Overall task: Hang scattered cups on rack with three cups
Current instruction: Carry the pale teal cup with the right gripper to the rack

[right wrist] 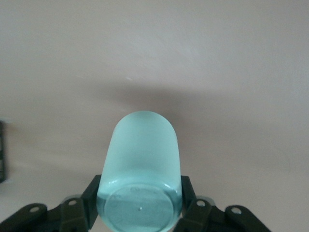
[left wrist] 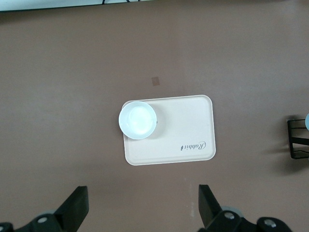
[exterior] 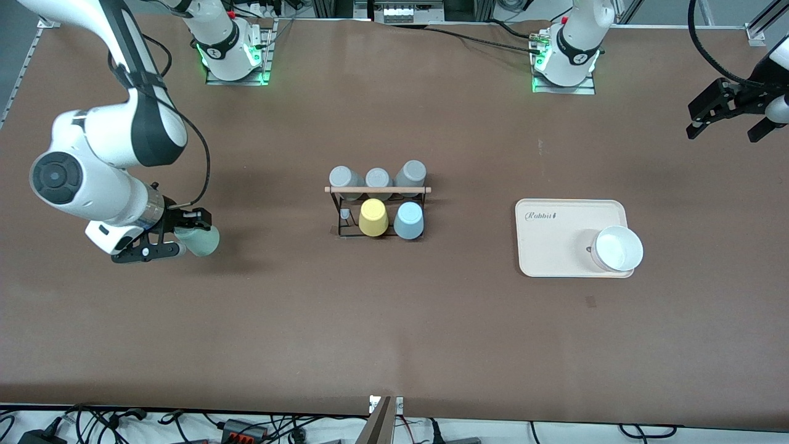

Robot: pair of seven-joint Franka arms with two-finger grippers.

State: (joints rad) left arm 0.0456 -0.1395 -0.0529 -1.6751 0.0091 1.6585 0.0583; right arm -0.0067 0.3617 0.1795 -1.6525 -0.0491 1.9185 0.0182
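Brown tabletop (exterior: pixel 394 333) carries everything, and nearest the front camera on it is the cream tray (exterior: pixel 555 237) toward the left arm's end, with a white bowl (exterior: pixel 618 248) sitting on the tray's corner nearest that camera. Over the right arm's end of the tabletop, the right tool (exterior: pixel 165 233) is clamped on the pale sage green cup (exterior: pixel 200 240); the right wrist view shows the cup (right wrist: pixel 140 174) held between both fingers (right wrist: pixel 91 195) near its base, upside down above bare tabletop. A little farther from the front camera, at mid-table, stands the black wire rack (exterior: pixel 377 206) with its light wooden rod (exterior: pixel 377 190) across the top. On the rack's row nearer the front camera, the yellow cup (exterior: pixel 373 217) and the light blue cup (exterior: pixel 408 220) sit upside down just beside each other, and one peg in that row, toward the right arm's end, is bare. The farther row holds three grey cups (exterior: pixel 378 180), also upside down. Farthest back, the left tool (exterior: pixel 730 120) waits in the air over the edge of the left arm's end of the tabletop, its fingers (left wrist: pixel 75 210) spread wide apart and holding nothing; its wrist view looks down on the tray (left wrist: pixel 188 140) and bowl (left wrist: pixel 138 120).
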